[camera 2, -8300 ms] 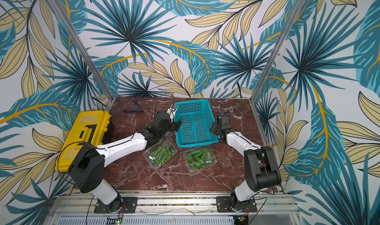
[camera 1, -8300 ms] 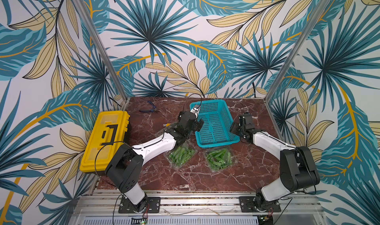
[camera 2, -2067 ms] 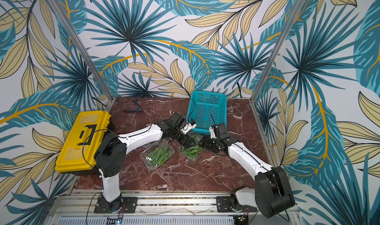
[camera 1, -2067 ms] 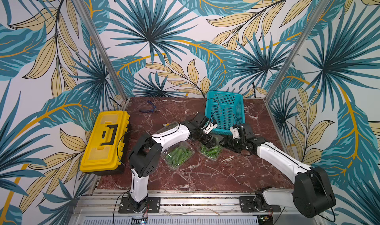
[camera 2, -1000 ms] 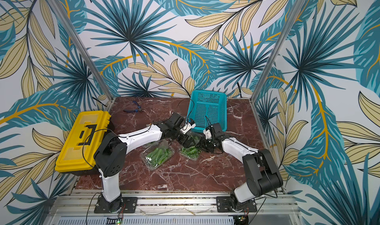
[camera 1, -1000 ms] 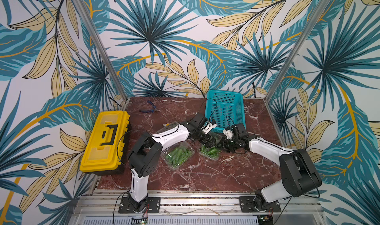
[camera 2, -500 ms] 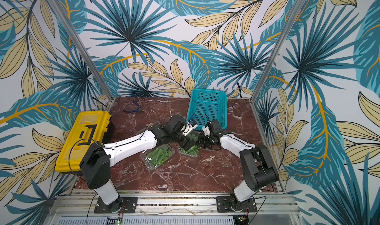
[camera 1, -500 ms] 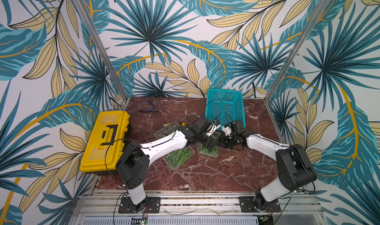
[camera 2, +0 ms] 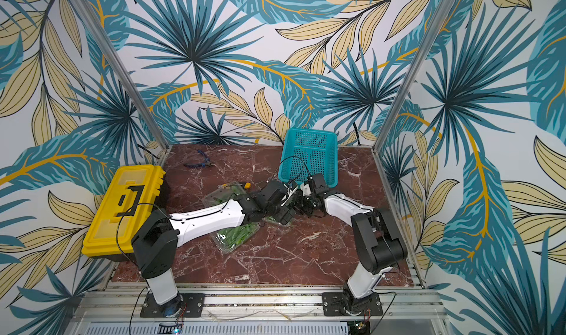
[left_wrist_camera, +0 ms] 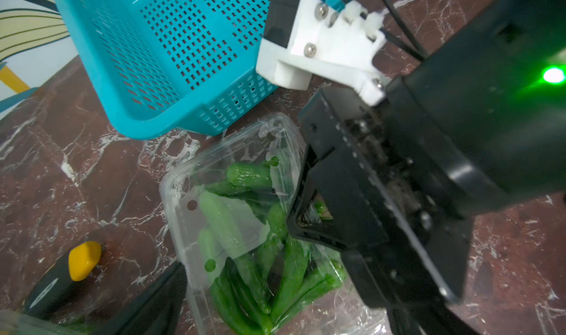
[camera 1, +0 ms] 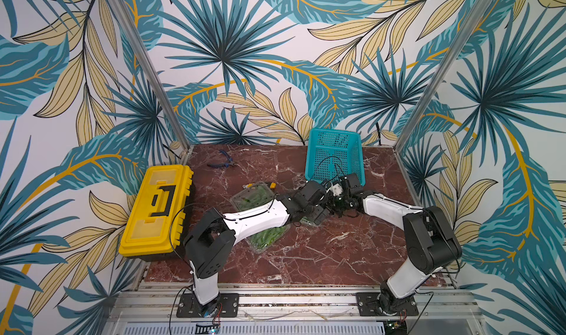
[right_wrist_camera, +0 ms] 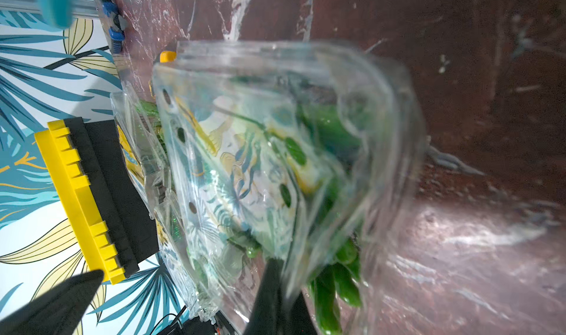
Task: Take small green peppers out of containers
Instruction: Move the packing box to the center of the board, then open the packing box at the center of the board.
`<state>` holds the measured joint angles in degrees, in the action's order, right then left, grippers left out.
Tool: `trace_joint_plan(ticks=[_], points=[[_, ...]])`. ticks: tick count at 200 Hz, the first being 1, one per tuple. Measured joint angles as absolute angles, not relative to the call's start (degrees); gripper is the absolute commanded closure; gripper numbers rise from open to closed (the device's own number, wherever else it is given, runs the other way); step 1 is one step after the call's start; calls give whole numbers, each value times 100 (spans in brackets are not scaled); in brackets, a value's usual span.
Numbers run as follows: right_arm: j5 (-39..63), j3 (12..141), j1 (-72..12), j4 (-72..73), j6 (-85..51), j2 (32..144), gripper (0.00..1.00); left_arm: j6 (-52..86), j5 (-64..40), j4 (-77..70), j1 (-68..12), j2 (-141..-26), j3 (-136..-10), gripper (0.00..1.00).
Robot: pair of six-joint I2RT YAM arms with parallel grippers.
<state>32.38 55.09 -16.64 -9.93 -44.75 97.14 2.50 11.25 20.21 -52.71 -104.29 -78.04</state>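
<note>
A clear container [left_wrist_camera: 232, 195] of small green peppers [left_wrist_camera: 288, 275] lies on the marble table just in front of the teal basket. My right gripper [right_wrist_camera: 277, 290] is shut on this container's thin plastic edge, and peppers [right_wrist_camera: 333, 284] show through the blurred plastic. My left gripper [left_wrist_camera: 283, 318] is open, with one finger on each side of the same container. In both top views the two grippers meet over it: the left gripper [camera 1: 318, 215] and the right gripper [camera 1: 333, 203]. A second container [camera 1: 266, 237] with peppers lies closed under the left forearm, a third one with peppers behind it.
A teal perforated basket [camera 1: 335, 155] stands at the back, close behind the grippers. A yellow toolbox [camera 1: 156, 208] sits at the table's left edge. Blue-handled pliers [camera 1: 222, 163] lie at the back left. A black tool with a yellow tip [left_wrist_camera: 82, 260] lies beside the containers.
My right gripper has closed on the container's edge. The left arm has dropped low across the second container, and its gripper has stayed open at the held one.
</note>
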Motion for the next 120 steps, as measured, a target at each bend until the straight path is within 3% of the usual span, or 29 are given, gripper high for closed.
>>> trace_joint_plan(ticks=[18, 120], points=[[3271, 5509, -1664, -928, -4611, 9725, 100, 285, 1251, 1988, -5330, -10451, -7791, 11], [3483, 5461, -1667, -375, -5282, 9795, 100, 397, 1680, 1184, -5419, -10210, -6877, 7]])
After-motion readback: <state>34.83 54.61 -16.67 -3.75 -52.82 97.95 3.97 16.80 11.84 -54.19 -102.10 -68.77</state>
